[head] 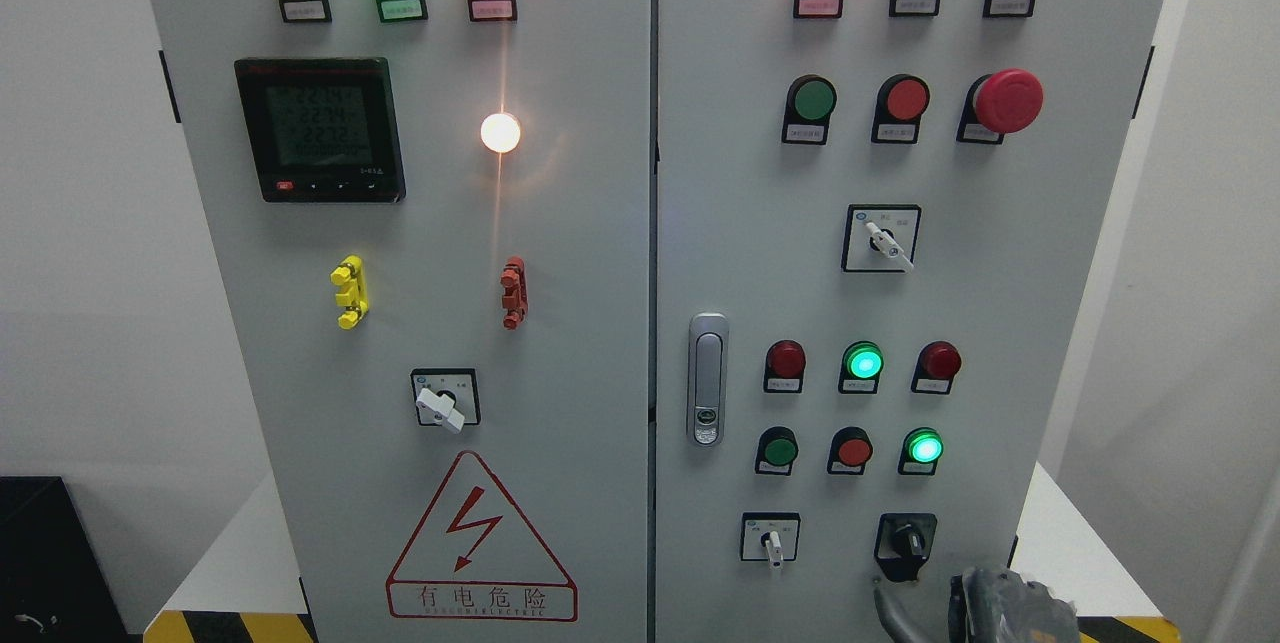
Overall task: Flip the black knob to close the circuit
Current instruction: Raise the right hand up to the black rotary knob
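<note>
- One hand of mine shows, my right hand, grey and cut off by the bottom edge at the lower right; I cannot tell whether its fingers are spread or curled.
- Just up and left of it sits the black knob, low on the right door of the grey cabinet; hand and knob look apart.
- Left of the knob is a white-handled selector switch.
- Higher up, a silver door handle, then a red mushroom button near the top.
</note>
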Tool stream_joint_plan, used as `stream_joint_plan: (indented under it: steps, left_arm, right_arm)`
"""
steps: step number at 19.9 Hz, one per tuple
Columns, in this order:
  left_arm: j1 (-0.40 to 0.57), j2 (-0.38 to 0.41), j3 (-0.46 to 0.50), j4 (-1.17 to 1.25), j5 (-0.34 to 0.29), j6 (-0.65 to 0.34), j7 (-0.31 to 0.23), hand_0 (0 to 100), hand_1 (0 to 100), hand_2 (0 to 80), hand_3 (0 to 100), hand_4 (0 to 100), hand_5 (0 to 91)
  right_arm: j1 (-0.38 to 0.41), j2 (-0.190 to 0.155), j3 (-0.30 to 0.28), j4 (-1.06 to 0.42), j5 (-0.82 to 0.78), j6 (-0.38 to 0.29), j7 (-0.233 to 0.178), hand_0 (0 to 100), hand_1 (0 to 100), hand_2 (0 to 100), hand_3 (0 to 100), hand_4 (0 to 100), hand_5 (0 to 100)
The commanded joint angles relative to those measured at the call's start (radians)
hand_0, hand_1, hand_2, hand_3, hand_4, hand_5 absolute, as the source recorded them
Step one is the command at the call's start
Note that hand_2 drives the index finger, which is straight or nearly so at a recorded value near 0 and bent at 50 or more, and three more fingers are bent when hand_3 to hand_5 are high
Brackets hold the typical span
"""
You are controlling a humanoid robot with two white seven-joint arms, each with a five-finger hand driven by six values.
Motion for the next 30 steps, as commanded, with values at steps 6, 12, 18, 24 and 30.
stream_joint_plan:
  steps: [6,12,18,24,30]
  left_arm:
    - [0.0,0.0,0.0,0.001,0.0,-0.001,0.0,12,56,0.0,0,0,0.0]
    - [0.0,0.0,-0.001,-0.001,0.0,-0.001,0.0,12,56,0.0,0,0,0.0]
    - [0.0,0.0,0.0,-0.001,0.0,-0.001,0.001,12,56,0.0,0,0,0.0]
    - [0.0,0.0,0.0,-0.001,0.0,-0.001,0.0,12,56,0.0,0,0,0.0]
    - [0.0,0.0,0.0,-0.001,0.0,-0.001,0.0,12,56,0.0,0,0,0.0]
  right_arm:
    - [-0.035,-0.005,-0.002,0.033,0.005,0.017,0.006,0,0,92,100,98,99]
    - [-0.055,-0.009,-0.016,0.055,0.006,0.016,0.006,0,0,92,100,98,99]
    - [-0.055,-0.023,-0.025,0.056,0.006,0.016,0.002,0,0,92,100,98,99]
    - [-0.052,-0.025,-0.036,0.058,0.006,0.016,0.0,0,0,92,100,98,99]
    - [-0.052,-0.025,-0.047,0.058,0.006,0.017,-0.006,0,0,92,100,98,99]
